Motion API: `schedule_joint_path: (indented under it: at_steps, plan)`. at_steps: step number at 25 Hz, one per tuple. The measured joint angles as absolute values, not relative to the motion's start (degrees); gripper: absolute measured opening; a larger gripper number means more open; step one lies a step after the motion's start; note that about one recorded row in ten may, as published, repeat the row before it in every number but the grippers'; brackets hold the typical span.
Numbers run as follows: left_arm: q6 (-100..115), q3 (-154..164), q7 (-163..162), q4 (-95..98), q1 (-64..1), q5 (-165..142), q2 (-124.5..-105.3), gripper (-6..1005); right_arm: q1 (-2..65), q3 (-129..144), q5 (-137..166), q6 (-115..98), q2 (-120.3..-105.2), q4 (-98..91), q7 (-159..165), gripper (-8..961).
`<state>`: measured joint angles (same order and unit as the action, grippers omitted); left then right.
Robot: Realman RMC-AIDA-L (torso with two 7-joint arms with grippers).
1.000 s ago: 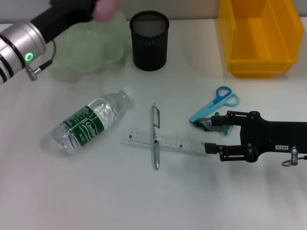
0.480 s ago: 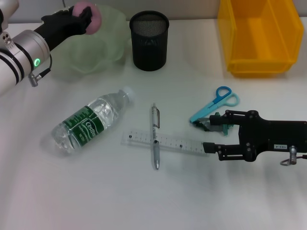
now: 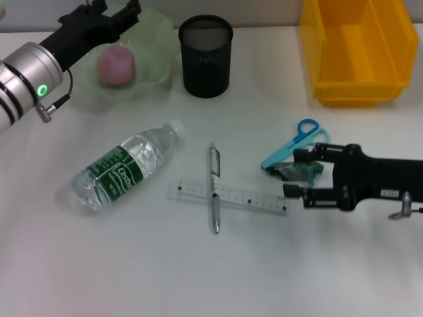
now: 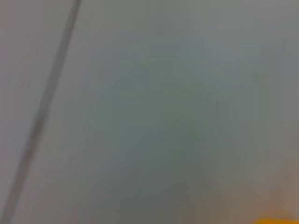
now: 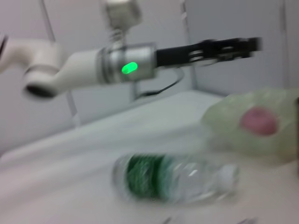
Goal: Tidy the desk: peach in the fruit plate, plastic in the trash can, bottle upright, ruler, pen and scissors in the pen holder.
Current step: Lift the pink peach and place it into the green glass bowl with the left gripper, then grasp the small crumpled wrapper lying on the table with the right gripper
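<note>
**Peach in the plate, plastic beneath the right jaws**

The left gripper hangs at the upper left of the frame with its jaws spread and empty, above the green fruit plate where the pink peach lies. At centre right, the right gripper has its jaws open above the crumpled plastic, just below the scissors. Left of it the pen crosses the ruler. The bottle lies on its side at centre left. The black pen holder stands at top centre, the yellow trash can at upper right.
</note>
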<state>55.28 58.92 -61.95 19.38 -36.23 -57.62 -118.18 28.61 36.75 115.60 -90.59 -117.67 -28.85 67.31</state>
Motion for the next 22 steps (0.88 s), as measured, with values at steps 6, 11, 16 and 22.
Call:
schedule_joint_path:
  at_steps: [6, 11, 16, 22]
  plan:
    - [71.5, 61.7, -69.3, 23.6, -30.9, -62.9, -116.21, 773, 29.6, 34.7, 112.7, -93.0, -117.01, -32.7, 77.3, 781]
    - [84.5, 61.8, -72.2, 24.5, -27.6, -71.2, -113.97, 815, 32.7, 35.9, 113.5, -95.0, -115.86, -38.7, 88.6, 781]
    - [90.7, 61.5, -70.5, 25.3, -24.0, -77.0, -112.84, 830, 38.4, 43.9, 116.5, -95.1, -112.14, -42.4, 100.7, 781]
    - [94.3, 61.3, -67.0, 25.7, -21.7, -80.9, -112.25, 827, 46.0, 48.1, 128.6, -97.0, -110.81, -43.5, 107.5, 780]
